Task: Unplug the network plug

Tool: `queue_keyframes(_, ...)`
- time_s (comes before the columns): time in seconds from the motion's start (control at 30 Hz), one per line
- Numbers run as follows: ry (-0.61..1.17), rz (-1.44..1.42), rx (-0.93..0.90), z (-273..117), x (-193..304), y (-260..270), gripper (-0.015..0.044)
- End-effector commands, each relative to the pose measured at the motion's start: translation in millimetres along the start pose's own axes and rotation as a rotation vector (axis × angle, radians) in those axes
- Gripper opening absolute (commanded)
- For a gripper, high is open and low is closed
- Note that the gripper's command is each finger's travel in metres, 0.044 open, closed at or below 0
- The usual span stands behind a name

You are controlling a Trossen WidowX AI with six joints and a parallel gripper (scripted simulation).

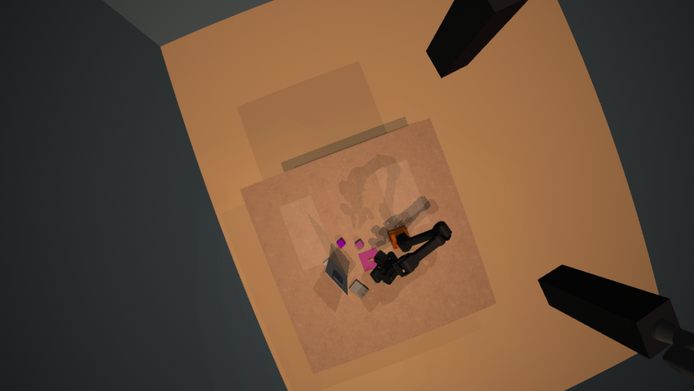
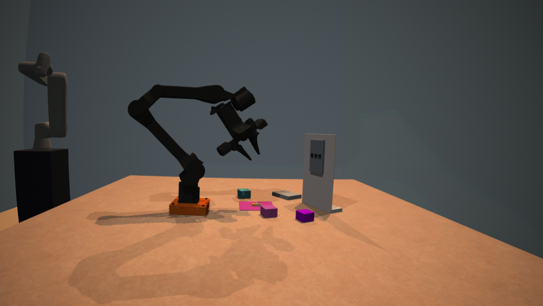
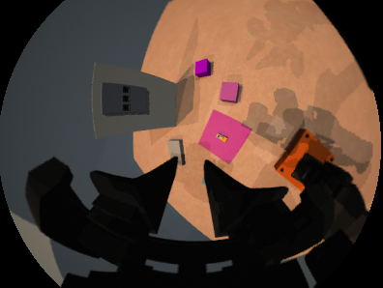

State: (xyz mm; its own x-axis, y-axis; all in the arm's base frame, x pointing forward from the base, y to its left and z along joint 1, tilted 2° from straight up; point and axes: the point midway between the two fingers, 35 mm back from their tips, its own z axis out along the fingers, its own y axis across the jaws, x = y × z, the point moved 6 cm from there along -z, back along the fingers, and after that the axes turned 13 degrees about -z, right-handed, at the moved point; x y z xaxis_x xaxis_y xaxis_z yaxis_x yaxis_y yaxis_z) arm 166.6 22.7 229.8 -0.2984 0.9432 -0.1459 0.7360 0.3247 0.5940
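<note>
The small yellow plug (image 1: 370, 260) (image 2: 255, 205) (image 3: 223, 139) lies on the magenta marked square (image 1: 365, 266) (image 2: 245, 207) (image 3: 231, 153), inside its edges. The upright grey panel (image 1: 344, 286) (image 2: 318, 190) (image 3: 162, 103) carries a dark socket plate (image 2: 317, 167) (image 3: 138, 100) with three openings, and no plug shows in them. My gripper (image 2: 254, 156) (image 3: 191, 160) is partly open and empty, high above the table and well clear of the plug, the square and the panel. In the overhead view the arm covers part of the square.
A pink block (image 1: 359, 243) (image 2: 269, 211) (image 3: 229, 92) sits beside the square, a purple block (image 1: 340, 242) (image 2: 304, 215) (image 3: 202, 68) nearer the panel. A flat grey block (image 1: 359, 288) (image 2: 286, 194) (image 3: 175, 151) and a teal block (image 2: 244, 193) lie on the other side.
</note>
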Motion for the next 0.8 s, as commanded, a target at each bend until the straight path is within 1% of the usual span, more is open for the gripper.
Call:
queue_keyframes(0.0,0.0,0.001,0.008,-10,-2,8,0.0156)
queue_keyframes(0.57,0.0,0.002,0.006,-47,-7,28,0.0156)
queue_keyframes(0.77,0.0,0.002,0.006,-47,-7,28,0.0314)
